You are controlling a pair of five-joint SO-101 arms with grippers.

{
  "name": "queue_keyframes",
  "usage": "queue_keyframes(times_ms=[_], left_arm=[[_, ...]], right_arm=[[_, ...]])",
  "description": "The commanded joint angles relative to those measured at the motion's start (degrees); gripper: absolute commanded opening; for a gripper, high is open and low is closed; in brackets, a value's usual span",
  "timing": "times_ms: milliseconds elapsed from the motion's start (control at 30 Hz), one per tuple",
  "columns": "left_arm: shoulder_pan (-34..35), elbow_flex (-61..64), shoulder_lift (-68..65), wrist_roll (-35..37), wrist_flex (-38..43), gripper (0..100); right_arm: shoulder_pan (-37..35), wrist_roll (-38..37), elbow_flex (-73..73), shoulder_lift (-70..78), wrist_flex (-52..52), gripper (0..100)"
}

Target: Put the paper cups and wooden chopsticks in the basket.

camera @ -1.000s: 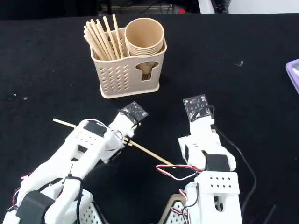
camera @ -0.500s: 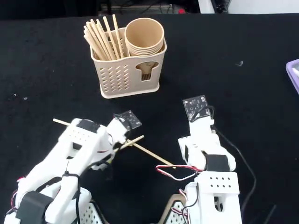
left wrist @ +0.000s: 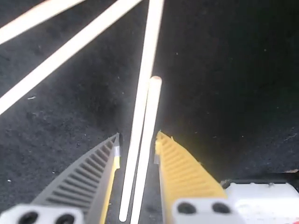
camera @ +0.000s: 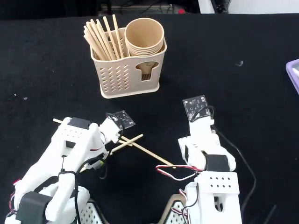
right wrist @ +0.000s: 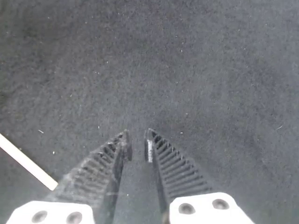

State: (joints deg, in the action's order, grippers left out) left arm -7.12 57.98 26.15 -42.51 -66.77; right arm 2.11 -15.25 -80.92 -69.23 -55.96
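Drawing back toward its own base since a second ago, the left arm (camera: 70, 149) is uncovering more of the sticks lying under it. Everything is sitting on a black worktop (camera: 233, 93). The right arm (camera: 205, 149) is resting at the near edge, and the right gripper (right wrist: 138, 135) is all but closed, holding nothing. Farther back, a beige basket (camera: 128, 77) is already holding stacked paper cups (camera: 145, 35) beside a bundle of wooden chopsticks (camera: 100, 37). The left gripper (left wrist: 136, 135) is down at the surface, narrowly open, its jaws straddling two loose chopsticks (left wrist: 147, 116) on the worktop without clamping them.
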Motion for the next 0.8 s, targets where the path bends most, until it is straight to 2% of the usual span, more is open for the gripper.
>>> queue_keyframes(times_ms=[0,200,533,767], left_arm=[[0.0,-0.6,1.2,-0.5,-0.1,10],[-0.1,-0.4,1.3,-0.4,-0.1,3],[0.0,0.2,1.0,-0.6,-0.1,3],[0.0,4.1,0.9,-0.4,5.8,3]], right_arm=[[-0.5,0.1,0.1,-1.7,1.2,5.9],[-0.5,0.1,0.2,-1.7,1.2,5.9],[-0.5,0.1,0.2,-1.7,1.2,5.9],[-0.5,0.1,0.2,-1.7,1.2,5.9]])
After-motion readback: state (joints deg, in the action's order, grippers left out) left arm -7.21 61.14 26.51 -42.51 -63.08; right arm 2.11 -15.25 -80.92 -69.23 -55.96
